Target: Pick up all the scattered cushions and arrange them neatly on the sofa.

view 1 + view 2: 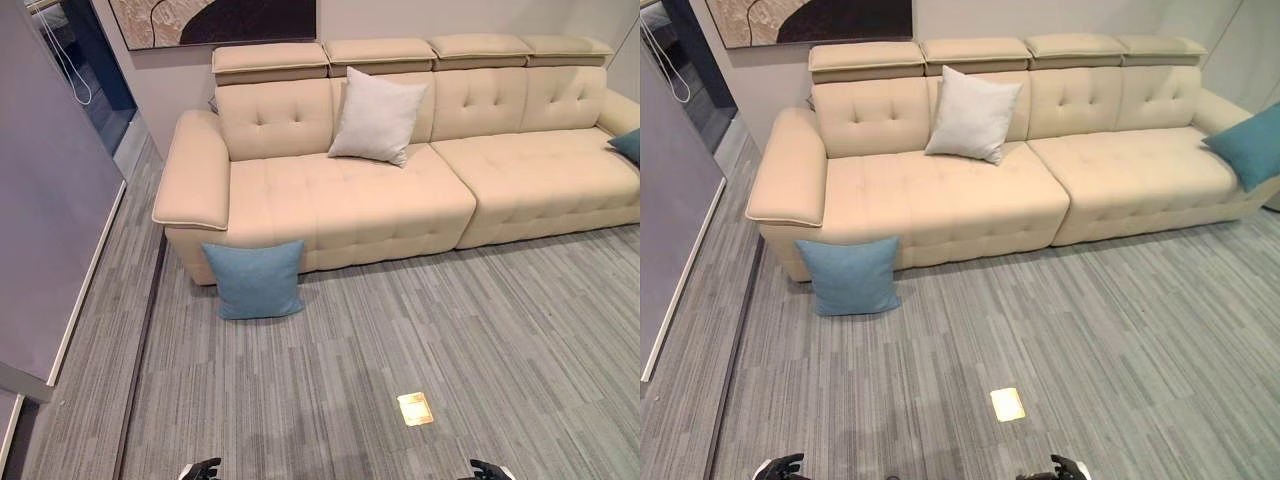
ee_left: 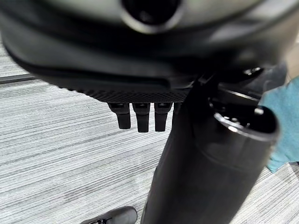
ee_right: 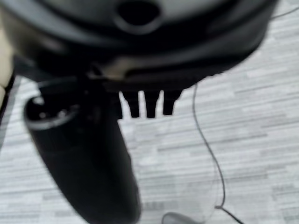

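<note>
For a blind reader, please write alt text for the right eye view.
A blue cushion stands on the floor against the front of a beige sofa. A white cushion leans on the backrest, and a teal cushion rests at the sofa's right end.

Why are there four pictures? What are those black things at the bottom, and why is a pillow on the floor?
A walking robot with two arms took these. Two pictures come from cameras in its head, looking down at a room. The other two come from cameras on its wrists, looking along each hand.

The black things at the bottom edge are the robot's left hand and right hand. Seen from the wrists, the fingers hang straight and relaxed over the grey floor. Both hands hold nothing.

Its job is tidying cushions. A blue cushion stands on the floor, leaning against the front of the beige sofa. A white cushion leans on the sofa's back, and a teal cushion sits at its far right end.
</note>
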You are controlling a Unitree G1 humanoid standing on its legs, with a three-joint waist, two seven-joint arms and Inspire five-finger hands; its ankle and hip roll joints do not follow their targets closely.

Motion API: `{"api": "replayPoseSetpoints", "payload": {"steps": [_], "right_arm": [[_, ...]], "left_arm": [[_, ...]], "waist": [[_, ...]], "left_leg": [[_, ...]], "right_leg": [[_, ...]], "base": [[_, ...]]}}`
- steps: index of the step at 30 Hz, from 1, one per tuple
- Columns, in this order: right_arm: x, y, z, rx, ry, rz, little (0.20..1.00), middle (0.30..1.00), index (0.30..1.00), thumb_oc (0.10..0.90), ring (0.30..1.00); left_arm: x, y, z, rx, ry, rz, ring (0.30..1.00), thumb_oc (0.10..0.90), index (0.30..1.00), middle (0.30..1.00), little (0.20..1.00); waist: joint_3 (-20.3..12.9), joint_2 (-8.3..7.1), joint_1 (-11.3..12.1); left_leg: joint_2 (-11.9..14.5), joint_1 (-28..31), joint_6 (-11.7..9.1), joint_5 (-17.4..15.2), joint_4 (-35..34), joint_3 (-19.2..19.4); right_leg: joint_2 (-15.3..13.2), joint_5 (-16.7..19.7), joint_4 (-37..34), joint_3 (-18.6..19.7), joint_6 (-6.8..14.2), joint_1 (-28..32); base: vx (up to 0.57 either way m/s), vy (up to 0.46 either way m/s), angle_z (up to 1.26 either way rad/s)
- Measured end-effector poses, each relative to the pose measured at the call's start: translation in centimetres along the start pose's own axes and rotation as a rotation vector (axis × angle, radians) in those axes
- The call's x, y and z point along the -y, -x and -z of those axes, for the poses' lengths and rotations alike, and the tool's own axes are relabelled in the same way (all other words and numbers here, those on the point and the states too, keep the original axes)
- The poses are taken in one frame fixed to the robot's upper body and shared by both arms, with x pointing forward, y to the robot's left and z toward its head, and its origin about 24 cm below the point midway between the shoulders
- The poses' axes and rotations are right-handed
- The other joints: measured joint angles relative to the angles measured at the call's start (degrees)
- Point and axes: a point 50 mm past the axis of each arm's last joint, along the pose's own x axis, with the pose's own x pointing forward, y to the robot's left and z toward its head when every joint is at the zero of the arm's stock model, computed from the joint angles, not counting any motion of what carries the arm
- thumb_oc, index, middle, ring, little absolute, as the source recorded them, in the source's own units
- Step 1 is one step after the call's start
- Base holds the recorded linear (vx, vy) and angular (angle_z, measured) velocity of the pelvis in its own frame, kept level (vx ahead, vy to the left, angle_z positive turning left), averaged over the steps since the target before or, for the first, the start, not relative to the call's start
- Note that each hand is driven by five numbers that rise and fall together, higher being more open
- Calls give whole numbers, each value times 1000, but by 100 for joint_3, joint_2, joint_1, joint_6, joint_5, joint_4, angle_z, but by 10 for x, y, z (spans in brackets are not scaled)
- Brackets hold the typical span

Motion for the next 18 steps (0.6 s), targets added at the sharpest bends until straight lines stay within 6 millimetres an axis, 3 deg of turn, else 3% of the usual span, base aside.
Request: {"api": "replayPoseSetpoints", "payload": {"steps": [11, 18], "right_arm": [[-12, 2, 7, -13, 28, -33, 900, 900, 900, 800, 900], [-11, 2, 6, -14, 31, -31, 900, 900, 900, 800, 900]], "left_arm": [[3, 1, 5, -10, -36, 10, 900, 800, 900, 900, 900], [3, 0, -4, 12, -37, 7, 900, 800, 900, 900, 900]], "waist": [[-22, 36, 6], [7, 9, 12]], "left_leg": [[3, -5, -19, 15, 0, -55], [-6, -171, -75, 107, 0, -363]], "right_leg": [[5, 3, 5, -70, -5, 21], [11, -13, 39, -334, -30, -4]], "base": [[-5, -12, 2], [-30, -51, 22]]}}
